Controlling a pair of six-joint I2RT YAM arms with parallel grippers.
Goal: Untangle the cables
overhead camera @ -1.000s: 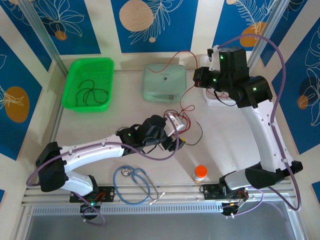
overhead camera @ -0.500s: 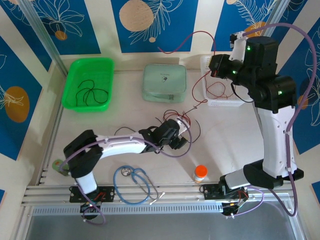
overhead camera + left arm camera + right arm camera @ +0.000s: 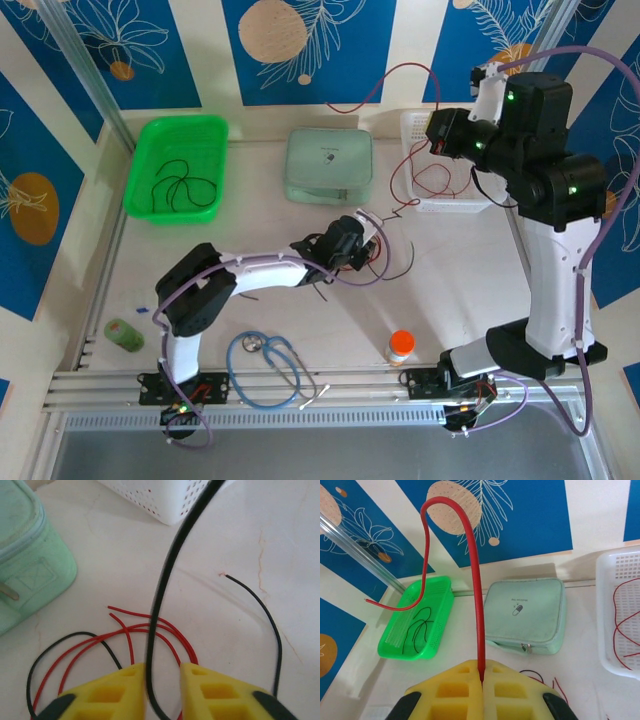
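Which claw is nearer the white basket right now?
Right. The right claw, shut on a red cable, hangs raised by the left end of the white basket; the left claw sits low at mid-table, left of it.

No words, brands or numbers can be read. The one sign is a small dark capsule pictogram [image 3: 518, 609], set on a slant, printed near the middle of the top face of a mint-green zip pouch [image 3: 540, 597]. A line of tiny print sits just above the pictogram, too small to make out. From the top camera, the mark is a dark speck.
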